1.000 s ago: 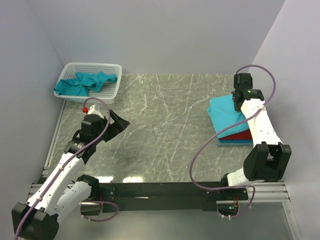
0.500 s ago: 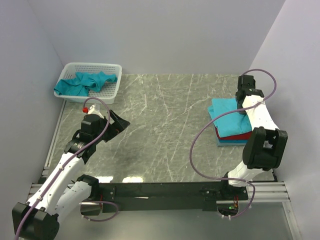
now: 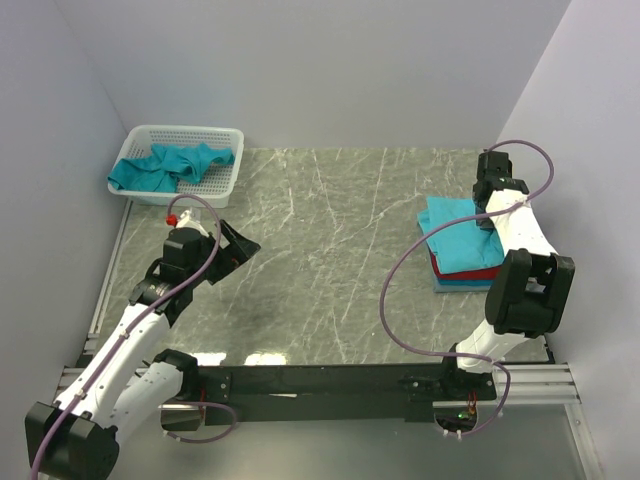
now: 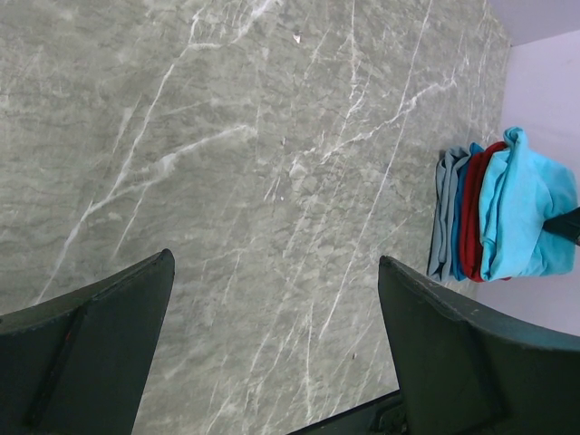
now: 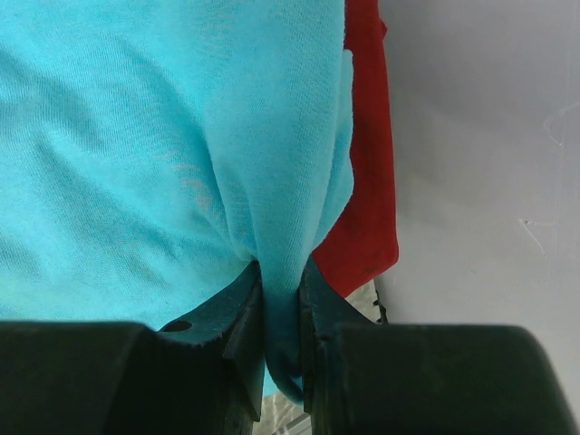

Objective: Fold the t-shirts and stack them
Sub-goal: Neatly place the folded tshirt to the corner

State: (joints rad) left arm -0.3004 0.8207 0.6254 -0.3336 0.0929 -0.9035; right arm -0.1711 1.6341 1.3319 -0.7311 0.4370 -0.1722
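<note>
Right wrist view shows your right gripper pinched nearly shut on a fold of the teal t-shirt topping the stack at the top view's mid-right, so pulling back without releasing could drag it off the red t-shirt, while your left gripper gapes wide and empty.

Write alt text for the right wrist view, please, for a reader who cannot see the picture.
The right tool is shut on a bunched fold of a teal shirt, which fills most of the view. The edge of a red shirt shows under it on the right.
</note>
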